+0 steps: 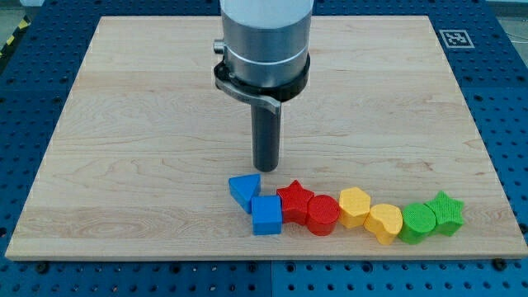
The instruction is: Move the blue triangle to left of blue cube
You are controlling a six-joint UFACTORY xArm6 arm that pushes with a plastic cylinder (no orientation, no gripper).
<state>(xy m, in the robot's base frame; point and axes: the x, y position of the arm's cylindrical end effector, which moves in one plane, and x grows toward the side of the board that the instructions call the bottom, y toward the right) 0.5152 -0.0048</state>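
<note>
The blue triangle (243,190) lies near the view's bottom, touching the upper left corner of the blue cube (266,215). My tip (266,168) stands just above and to the right of the triangle, a small gap away, and directly above the cube. The rod rises to a grey cylinder at the view's top.
A row of blocks runs right from the blue cube: a red star (294,199), a red cylinder (322,214), a yellow hexagon (355,206), a yellow heart (384,223), a green cylinder (417,223), a green star (445,211). The wooden board (124,124) ends just below them.
</note>
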